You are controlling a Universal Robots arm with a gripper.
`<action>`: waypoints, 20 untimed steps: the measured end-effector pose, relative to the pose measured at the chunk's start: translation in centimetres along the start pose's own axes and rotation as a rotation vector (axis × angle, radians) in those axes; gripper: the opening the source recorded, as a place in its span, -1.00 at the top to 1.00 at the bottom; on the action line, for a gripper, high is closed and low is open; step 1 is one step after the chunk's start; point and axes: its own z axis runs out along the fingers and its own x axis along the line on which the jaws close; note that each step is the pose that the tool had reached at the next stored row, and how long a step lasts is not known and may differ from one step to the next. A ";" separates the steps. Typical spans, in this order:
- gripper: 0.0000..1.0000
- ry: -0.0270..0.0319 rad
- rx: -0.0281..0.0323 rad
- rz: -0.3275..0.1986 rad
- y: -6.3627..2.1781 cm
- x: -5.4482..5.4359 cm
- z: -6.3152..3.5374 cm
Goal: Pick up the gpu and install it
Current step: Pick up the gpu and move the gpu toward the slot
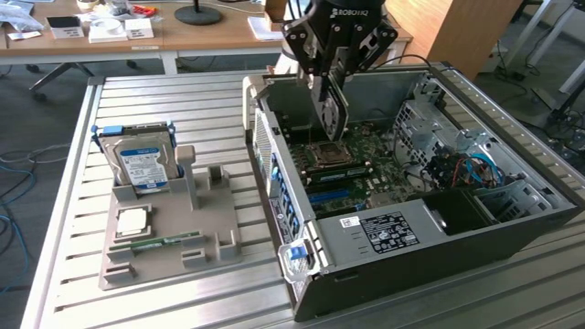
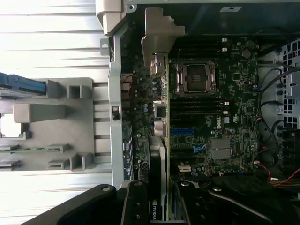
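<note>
My gripper (image 1: 332,77) is shut on the gpu (image 1: 331,113), a thin card that hangs upright on its edge above the open computer case (image 1: 512,226). The card's lower end hovers well above the motherboard (image 1: 370,161). In the wrist view the gpu (image 2: 159,140) appears edge-on between my gripper's (image 2: 159,208) black fingers (image 2: 136,206). Its silver bracket (image 2: 159,33) points toward the case's rear wall. Blue expansion slots (image 2: 185,132) lie on the motherboard (image 2: 234,117) beside the card.
A grey fixture (image 1: 210,257) on the slatted metal table holds a hard drive (image 1: 137,161), a processor chip (image 1: 133,221) and a memory stick (image 1: 164,241). Inside the case are a power supply (image 1: 393,229) and cables (image 1: 466,171). A wooden desk (image 1: 183,38) stands behind.
</note>
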 end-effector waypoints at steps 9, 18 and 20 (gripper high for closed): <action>0.47 0.0000 -0.0001 0.000 0.01 -0.1 0.01; 0.47 0.0001 -0.0013 0.000 0.04 -0.7 0.02; 0.47 0.0001 -0.0015 0.000 0.06 -1.0 0.03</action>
